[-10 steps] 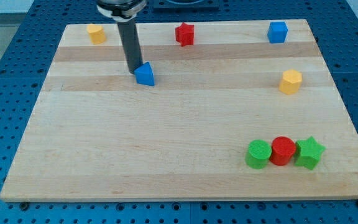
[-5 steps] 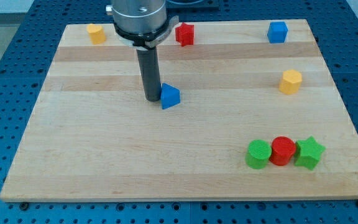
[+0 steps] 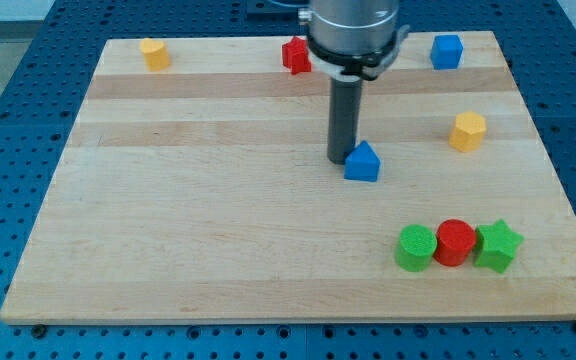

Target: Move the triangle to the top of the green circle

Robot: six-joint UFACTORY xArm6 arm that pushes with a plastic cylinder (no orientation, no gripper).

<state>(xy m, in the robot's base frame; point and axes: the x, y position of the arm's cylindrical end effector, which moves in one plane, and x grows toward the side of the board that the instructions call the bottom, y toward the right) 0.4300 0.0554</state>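
The blue triangle point(image 3: 362, 162) lies a little right of the tabletop's point(image 3: 168, 250) middle, its peak pointing toward the view's top and its broad base toward the view's bottom; it looks about as wide as it is tall, so no long axis can be made out.

Nearest the view's bottom, at the lower right, three blocks stand in a touching row: the green circle point(image 3: 416, 247) on the left, a red circle point(image 3: 456, 242) in the middle, and a green star point(image 3: 498, 246) on the right. The triangle sits above and to the left of the green circle, well apart from it.

My tip point(image 3: 341, 158) rests at the triangle's upper left edge, touching it or just beside it. The arm carries no pincer, only the dark rod, so nothing is held.

Farther up, a yellow hexagon-like block point(image 3: 468, 131) sits near the right edge. Along the view's top edge lie a yellow block point(image 3: 153, 53) at the left, a red block point(image 3: 294, 54) partly hidden behind the arm's housing, and a blue cube point(image 3: 447, 50) at the right.
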